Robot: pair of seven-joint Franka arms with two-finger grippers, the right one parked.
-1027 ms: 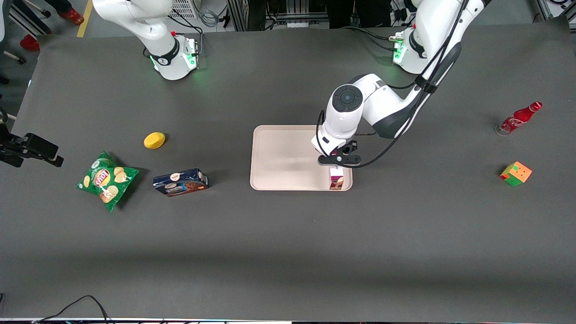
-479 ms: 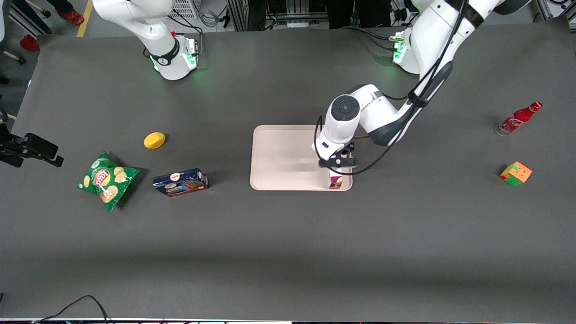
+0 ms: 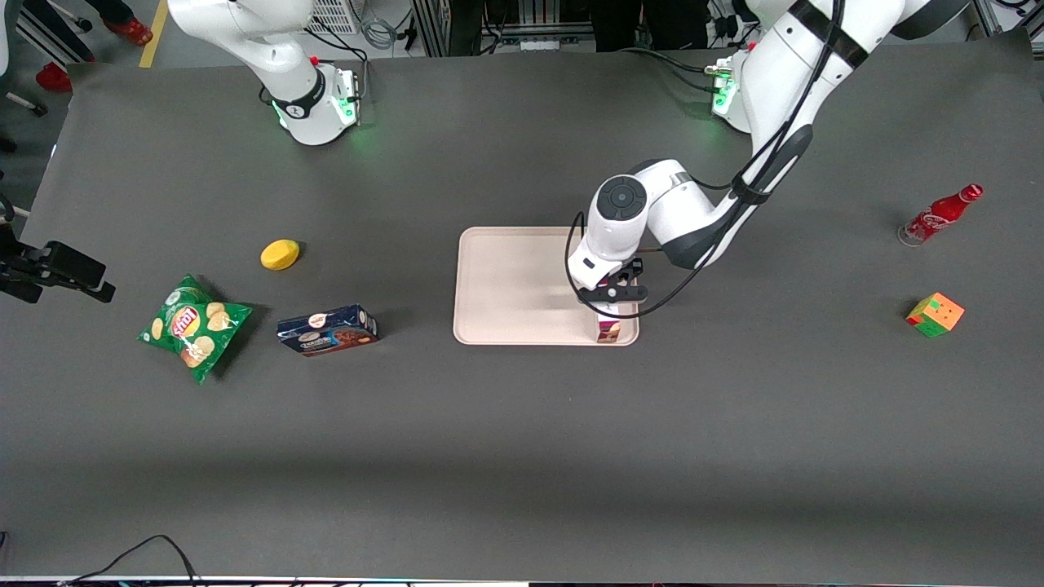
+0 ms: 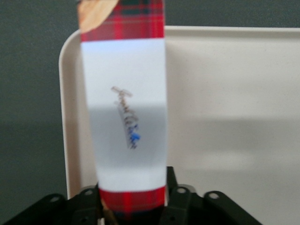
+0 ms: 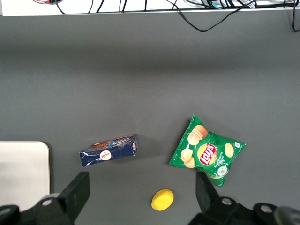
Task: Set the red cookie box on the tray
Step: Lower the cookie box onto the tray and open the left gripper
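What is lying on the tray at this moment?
Only the red cookie box is on the tray, near the rim closest to the front camera. The gripper above hides most of the box, so how it rests is unclear.

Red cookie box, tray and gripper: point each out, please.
red cookie box (image 4: pixel 126 117): left wrist view, white label panel.
tray (image 3: pixel 506 281): front view, bare floor.
gripper (image 3: pixel 612 303): front view, above the box; fingers hidden.
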